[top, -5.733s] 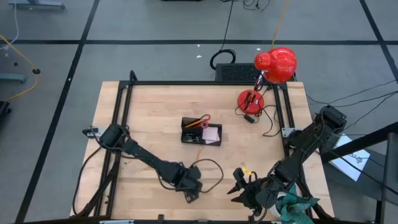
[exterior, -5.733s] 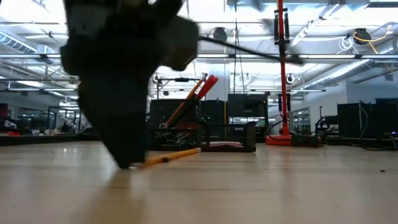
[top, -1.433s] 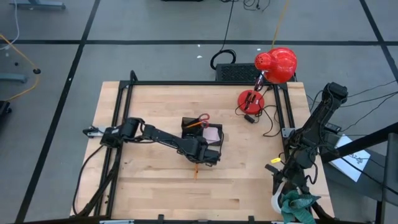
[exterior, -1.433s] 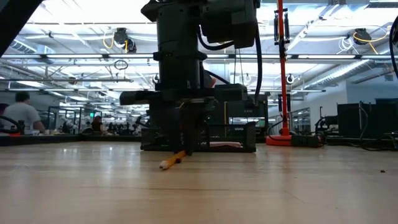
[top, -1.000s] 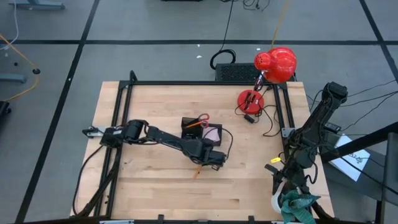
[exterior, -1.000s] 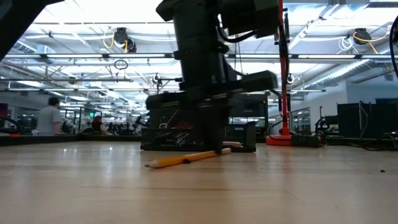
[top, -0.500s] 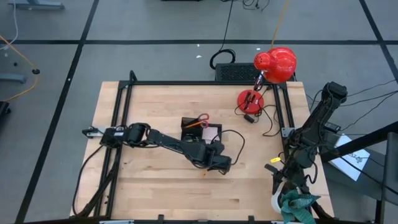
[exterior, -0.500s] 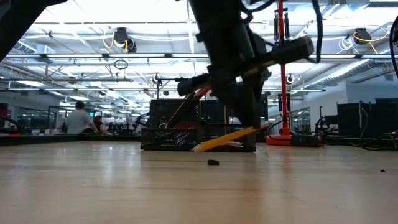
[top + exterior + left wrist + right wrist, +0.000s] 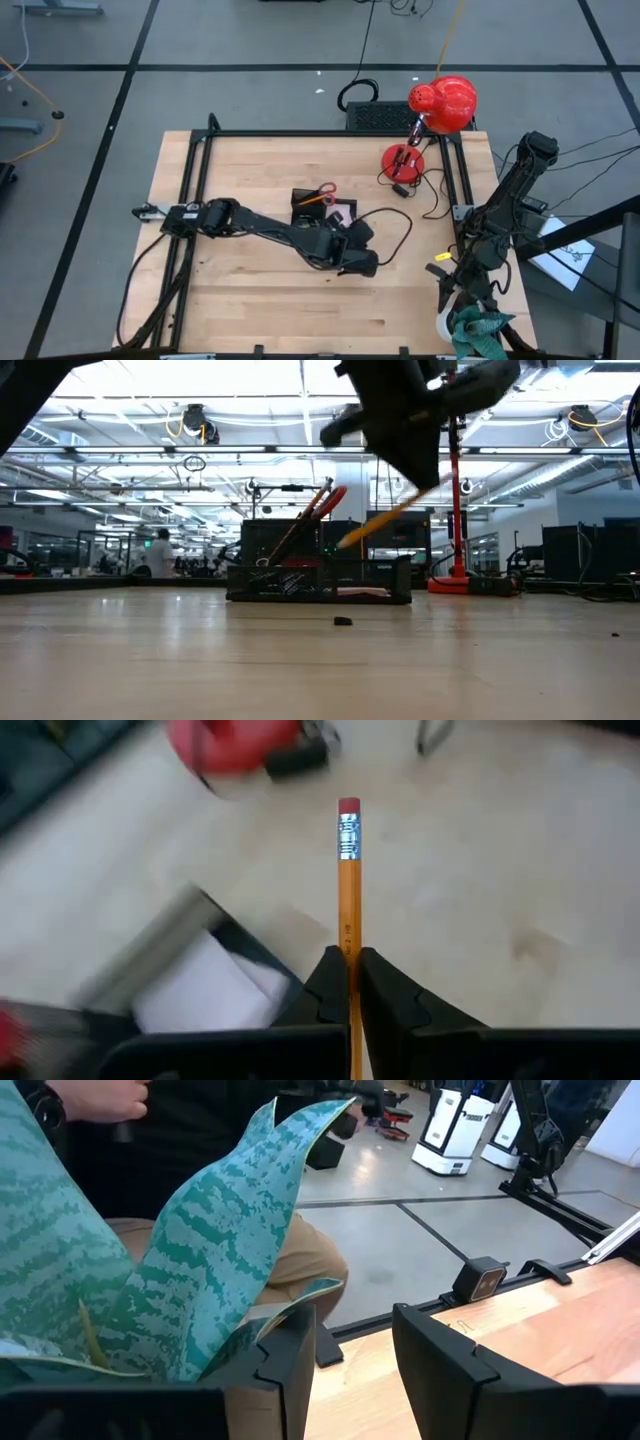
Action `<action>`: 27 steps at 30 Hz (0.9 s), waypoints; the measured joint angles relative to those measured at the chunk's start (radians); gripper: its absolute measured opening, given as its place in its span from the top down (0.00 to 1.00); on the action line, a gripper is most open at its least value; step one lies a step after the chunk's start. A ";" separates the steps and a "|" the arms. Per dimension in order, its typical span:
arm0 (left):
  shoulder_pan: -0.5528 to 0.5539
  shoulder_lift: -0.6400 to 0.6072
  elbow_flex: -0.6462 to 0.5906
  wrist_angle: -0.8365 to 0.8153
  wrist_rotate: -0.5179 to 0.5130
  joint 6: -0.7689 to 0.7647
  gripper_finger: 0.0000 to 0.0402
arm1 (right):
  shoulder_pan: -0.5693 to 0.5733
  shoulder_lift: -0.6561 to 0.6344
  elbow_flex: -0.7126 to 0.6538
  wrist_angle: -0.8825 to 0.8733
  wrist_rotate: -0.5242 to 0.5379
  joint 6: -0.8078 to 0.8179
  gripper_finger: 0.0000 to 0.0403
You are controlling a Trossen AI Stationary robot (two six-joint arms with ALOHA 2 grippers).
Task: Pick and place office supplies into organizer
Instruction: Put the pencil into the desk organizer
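Observation:
My left gripper is shut on an orange pencil and hangs above the table just right of the organizer, near its front right corner. The black organizer holds red-handled scissors, which lean upright in its taller section, and a pale pink sticky-note pad. A tiny black clip lies on the table in front of it. My right gripper stands open above the table near its front right corner, touching nothing. My left gripper pinches the pencil's shaft between its two fingers. They slant down from above and lie along the pencil. The eraser end sticks out well past the fingertips. The pencil is lifted clear of the table and tilted, its free end lowest.
A red lamp with a round base stands at the far right corner, with a cable looping over the table near my left arm. A green plant fills the space in front of my right gripper. A person sits beyond it.
My left gripper has risen and gone toward the table's right edge with the pencil, rolling its wrist as it went. The pencil, which lay low along the table, now hangs tilted and clear of it. The black clip shows where the pencil was.

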 joint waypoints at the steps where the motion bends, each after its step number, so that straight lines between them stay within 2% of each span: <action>1: 0.000 -0.012 0.002 -0.003 -0.033 0.023 0.99 | 0.000 0.000 0.000 0.001 0.000 0.005 0.68; 6: 0.003 -0.089 -0.006 -0.041 -0.192 0.075 0.97 | 0.000 0.000 0.000 0.001 0.000 0.013 0.68; 12: -0.012 -0.180 -0.013 -0.039 -0.315 0.186 0.98 | 0.000 0.000 0.001 0.001 0.000 0.020 0.68; 17: -0.014 -0.246 -0.013 -0.094 -0.472 0.233 0.96 | 0.000 0.000 0.001 0.001 0.000 0.020 0.68; 22: 0.012 -0.279 -0.013 -0.224 -0.537 0.133 0.99 | 0.000 0.000 0.001 0.011 0.000 0.020 0.68; 27: 0.039 -0.278 -0.068 -0.369 -0.591 -0.077 0.96 | 0.000 0.000 0.001 0.017 0.010 0.020 0.68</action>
